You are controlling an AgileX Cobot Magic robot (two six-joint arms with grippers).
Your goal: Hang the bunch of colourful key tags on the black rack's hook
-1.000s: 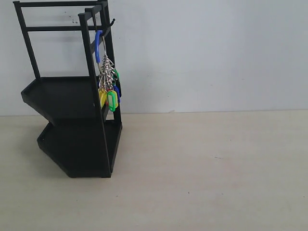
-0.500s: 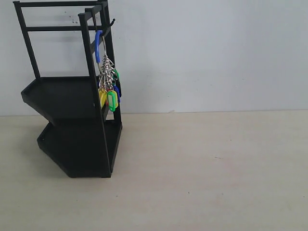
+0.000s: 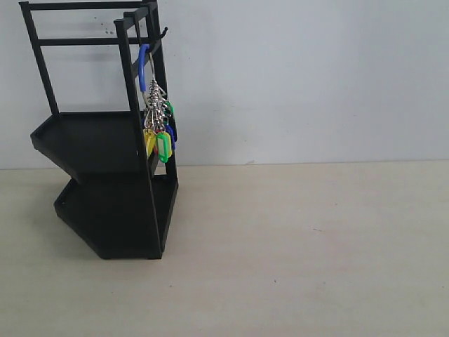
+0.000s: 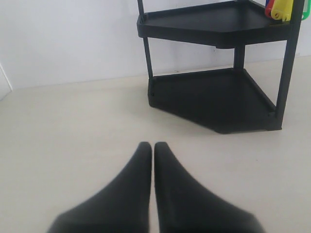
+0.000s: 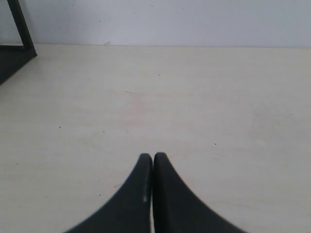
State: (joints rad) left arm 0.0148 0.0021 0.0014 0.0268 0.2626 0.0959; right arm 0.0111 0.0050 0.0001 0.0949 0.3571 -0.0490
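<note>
pale desk (image 3: 302, 246) bearing the black rack (image 3: 84, 144) at its left; colourful key tag bunch (image 3: 158, 130) hanging from the hook (image 3: 161, 35) on the rack's upper frame; left jaws and right jaws sitting pressed together, gripping nothing.

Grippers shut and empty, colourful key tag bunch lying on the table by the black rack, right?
No: the exterior view shows the colourful key tag bunch hanging from the tall black metal rack, on its upper frame, off the table.

Rack (image 4: 214, 97) stands on the tabletop (image 4: 73, 126) ahead of the left fingers (image 4: 131, 194); key tag bunch (image 3: 158, 119) hangs from its hook (image 3: 163, 32).
</note>
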